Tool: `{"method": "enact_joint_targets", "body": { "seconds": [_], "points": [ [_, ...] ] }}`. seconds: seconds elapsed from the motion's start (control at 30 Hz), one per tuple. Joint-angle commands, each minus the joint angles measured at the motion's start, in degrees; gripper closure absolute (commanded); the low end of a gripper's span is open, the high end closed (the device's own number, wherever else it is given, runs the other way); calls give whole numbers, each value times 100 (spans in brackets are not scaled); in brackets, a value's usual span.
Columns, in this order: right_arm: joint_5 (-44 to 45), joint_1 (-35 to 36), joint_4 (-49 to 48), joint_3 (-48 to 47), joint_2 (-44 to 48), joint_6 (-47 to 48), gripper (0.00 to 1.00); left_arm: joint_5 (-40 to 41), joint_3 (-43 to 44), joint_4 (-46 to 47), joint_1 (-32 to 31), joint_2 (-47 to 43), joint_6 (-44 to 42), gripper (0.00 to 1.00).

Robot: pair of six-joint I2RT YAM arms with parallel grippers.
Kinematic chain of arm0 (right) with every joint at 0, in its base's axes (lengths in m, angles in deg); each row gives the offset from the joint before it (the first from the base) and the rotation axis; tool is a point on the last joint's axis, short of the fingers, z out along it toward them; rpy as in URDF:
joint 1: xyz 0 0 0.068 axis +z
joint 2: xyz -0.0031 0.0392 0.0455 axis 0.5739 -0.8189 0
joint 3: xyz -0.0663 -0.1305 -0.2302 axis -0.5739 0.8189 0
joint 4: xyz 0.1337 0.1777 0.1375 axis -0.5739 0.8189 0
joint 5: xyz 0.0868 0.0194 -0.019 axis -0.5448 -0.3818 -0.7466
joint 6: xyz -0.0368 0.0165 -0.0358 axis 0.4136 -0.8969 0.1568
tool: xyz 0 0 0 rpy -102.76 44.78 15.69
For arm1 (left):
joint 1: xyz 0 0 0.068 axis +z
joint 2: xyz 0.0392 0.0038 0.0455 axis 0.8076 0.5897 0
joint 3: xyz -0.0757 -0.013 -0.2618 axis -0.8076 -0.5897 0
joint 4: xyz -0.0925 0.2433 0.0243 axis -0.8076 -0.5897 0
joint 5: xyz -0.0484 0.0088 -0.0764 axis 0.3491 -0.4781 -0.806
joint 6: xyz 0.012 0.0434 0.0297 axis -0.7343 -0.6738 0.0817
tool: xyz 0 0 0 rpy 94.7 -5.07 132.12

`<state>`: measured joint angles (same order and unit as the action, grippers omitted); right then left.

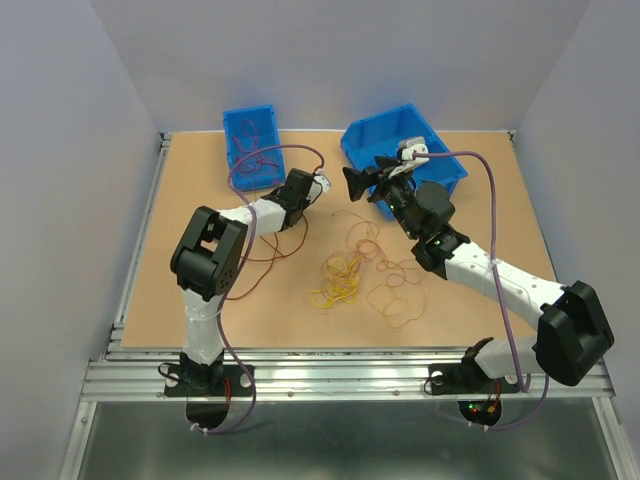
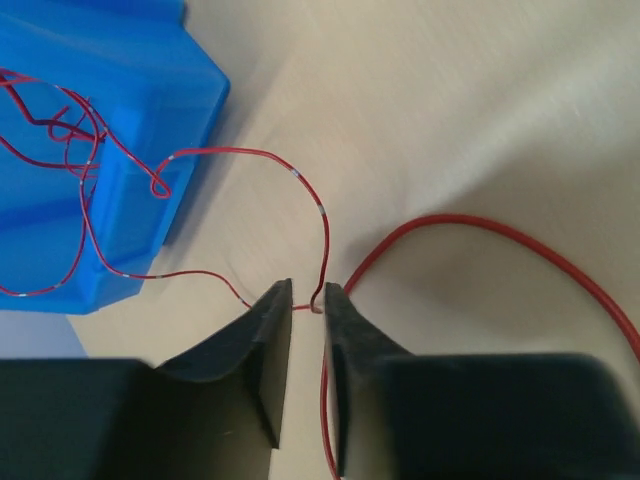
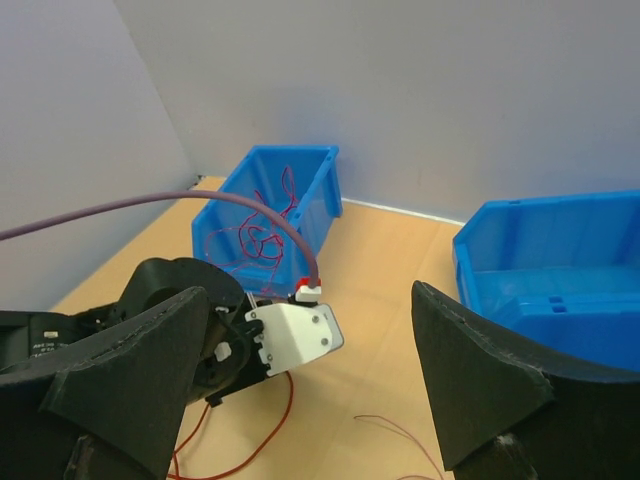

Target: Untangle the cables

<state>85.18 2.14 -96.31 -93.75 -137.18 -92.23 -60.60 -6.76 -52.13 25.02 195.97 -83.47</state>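
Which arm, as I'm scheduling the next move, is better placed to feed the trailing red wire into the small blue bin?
Probably left: the left tool straddles the red wire beside the small blue bin; the right tool hangs open, holding nothing.

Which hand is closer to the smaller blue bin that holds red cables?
Left. The left hand is just beside the near corner of the smaller blue bin; the right hand is farther to the right, in front of the larger blue bin.

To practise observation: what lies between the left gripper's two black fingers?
A thin dark red wire crosses between the left gripper's fingertips, per the left wrist view.
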Motion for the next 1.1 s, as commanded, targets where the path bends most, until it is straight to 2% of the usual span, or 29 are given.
{"method": "enact_joint_targets", "body": {
  "seconds": [0.0,0.1,0.13,0.17,0.2,0.43,0.53,0.6,0.63,0.77,0.9,1.07],
  "points": [
    [-3,-25,-220,92,108,85,13,-29,562,128,185,15,31,79],
    [6,-17,-229,110,125,85,13,-161,614,58,239,111,40,83],
    [6,-25,-237,118,134,85,14,-222,623,23,247,138,31,87],
    [14,-17,-246,127,143,94,14,-240,658,-29,256,164,22,95],
    [15,-25,-246,136,152,94,14,-284,676,-65,282,173,31,100],
    [6,-17,-290,127,108,77,14,-916,895,-320,791,-415,216,100],
    [-21,-25,-290,75,29,77,14,-1836,1080,-460,1186,-793,408,100],
    [-47,-25,-290,57,-15,68,14,-2120,1150,-408,1354,-890,610,100],
    [-47,-25,-299,39,-41,68,14,-2400,1220,-399,1450,-864,629,100],
    [-91,-25,-290,4,-112,59,15,-2595,1721,-373,1574,-522,813,100],
    [-82,-17,-290,-31,-164,59,15,-2824,2686,-373,1767,74,1260,100],
    [-100,-25,-290,-22,-165,68,15,-2192,3539,-170,1777,814,1324,100]
  ]
}}
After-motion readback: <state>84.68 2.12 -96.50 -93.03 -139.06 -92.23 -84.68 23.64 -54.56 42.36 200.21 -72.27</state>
